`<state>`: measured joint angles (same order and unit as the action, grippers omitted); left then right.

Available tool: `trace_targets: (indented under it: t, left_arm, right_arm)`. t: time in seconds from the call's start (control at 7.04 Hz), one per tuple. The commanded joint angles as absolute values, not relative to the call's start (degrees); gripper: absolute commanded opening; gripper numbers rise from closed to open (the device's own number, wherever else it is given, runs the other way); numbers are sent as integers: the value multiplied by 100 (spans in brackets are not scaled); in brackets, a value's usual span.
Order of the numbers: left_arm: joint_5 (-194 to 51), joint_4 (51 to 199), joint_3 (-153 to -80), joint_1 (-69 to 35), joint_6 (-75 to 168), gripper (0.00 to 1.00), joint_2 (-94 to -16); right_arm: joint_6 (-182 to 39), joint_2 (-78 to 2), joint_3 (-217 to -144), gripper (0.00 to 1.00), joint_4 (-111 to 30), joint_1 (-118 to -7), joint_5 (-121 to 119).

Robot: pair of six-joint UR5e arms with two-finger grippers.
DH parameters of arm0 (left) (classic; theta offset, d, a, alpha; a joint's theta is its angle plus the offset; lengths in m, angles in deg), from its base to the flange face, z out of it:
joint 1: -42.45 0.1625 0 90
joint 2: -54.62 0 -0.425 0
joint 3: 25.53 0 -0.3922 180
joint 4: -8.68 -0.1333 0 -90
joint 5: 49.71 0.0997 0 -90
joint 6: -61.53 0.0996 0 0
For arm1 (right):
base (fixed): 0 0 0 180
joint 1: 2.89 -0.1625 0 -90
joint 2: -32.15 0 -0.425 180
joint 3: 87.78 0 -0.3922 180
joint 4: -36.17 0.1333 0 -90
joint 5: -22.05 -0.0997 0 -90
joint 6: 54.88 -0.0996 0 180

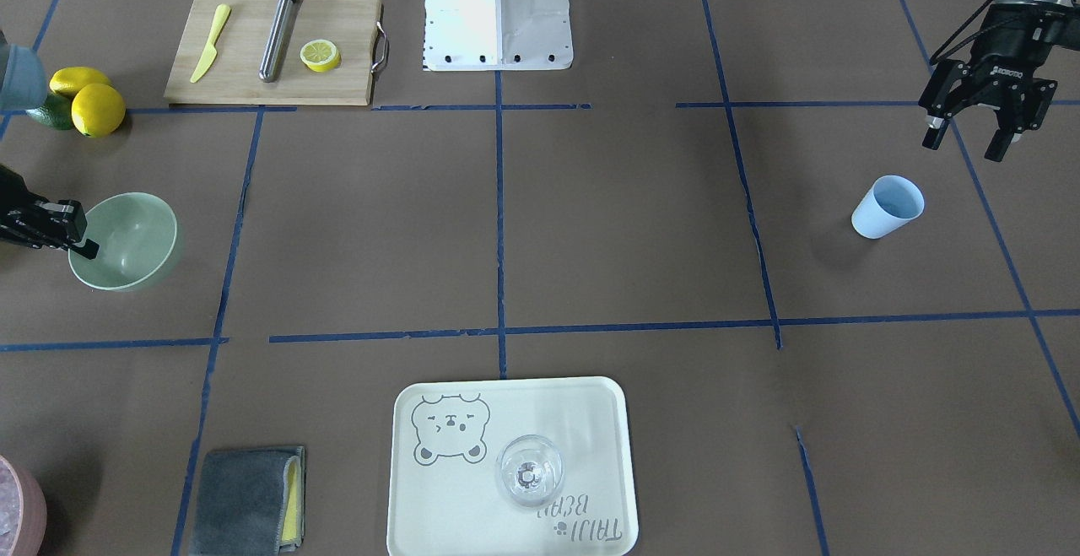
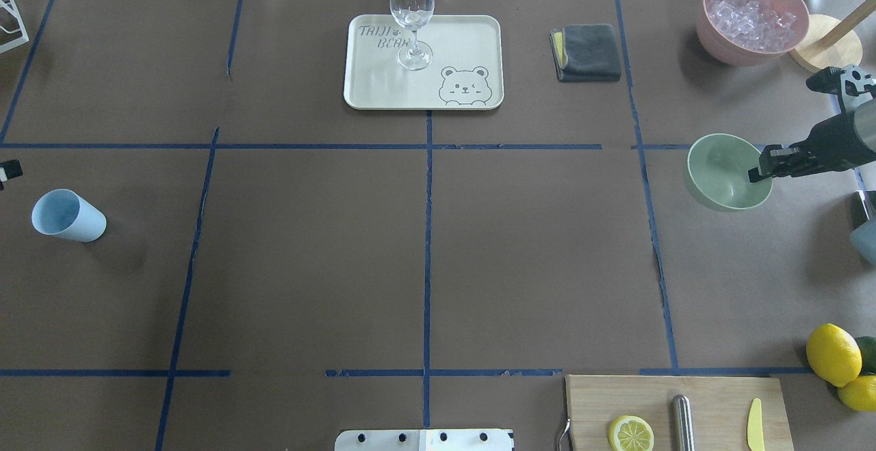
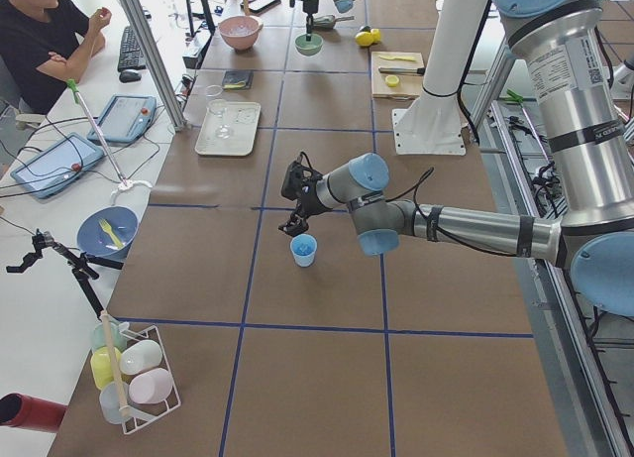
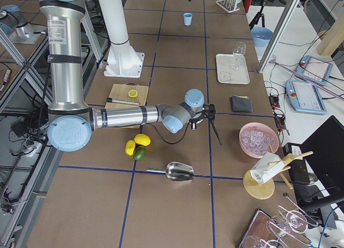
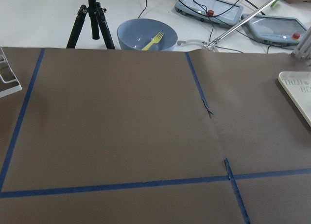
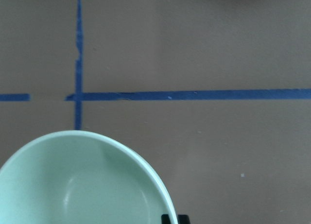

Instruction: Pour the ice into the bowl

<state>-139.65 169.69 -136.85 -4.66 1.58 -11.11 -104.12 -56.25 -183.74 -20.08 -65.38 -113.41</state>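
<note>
The pale mint-green bowl (image 1: 126, 240) sits at the robot's right side of the table, slightly tilted, and looks empty inside (image 6: 82, 185). My right gripper (image 1: 83, 245) is shut on the bowl's rim (image 2: 729, 172); both fingertips show at the rim in the right wrist view. The light blue cup (image 1: 886, 207) stands on the robot's left side (image 2: 66, 215). My left gripper (image 1: 963, 149) is open and empty, hovering just behind and above the cup. No loose ice cubes show; the cup's inside is not clear to see.
A pink container of ice (image 2: 753, 16) stands beyond the bowl. A tray (image 1: 591, 421) holds a wine glass (image 2: 413, 13). A grey cloth (image 1: 249, 497), a cutting board (image 1: 274, 50) with a lemon half, whole lemons (image 1: 89, 100) and a metal scoop (image 4: 177, 171) lie around.
</note>
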Motion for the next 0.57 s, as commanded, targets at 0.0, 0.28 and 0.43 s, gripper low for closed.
trace_targets:
  t: [0.0, 0.28, 0.43]
  left_arm:
    - [-12231, 17215, -13654, 1108, -795, 100, -779]
    - [-10875, 17180, -13305, 2113, -1072, 100, -779]
    - [-10582, 17180, -13137, 2326, -1081, 100, -779]
  right_arm:
    - [-11048, -4832, -19357, 0, -3750, -6364, -11410]
    - [-12092, -3960, -19369, 0, -4056, -5681, -11305]
    - [-12741, -3530, -19360, 0, -4091, -5242, -10982]
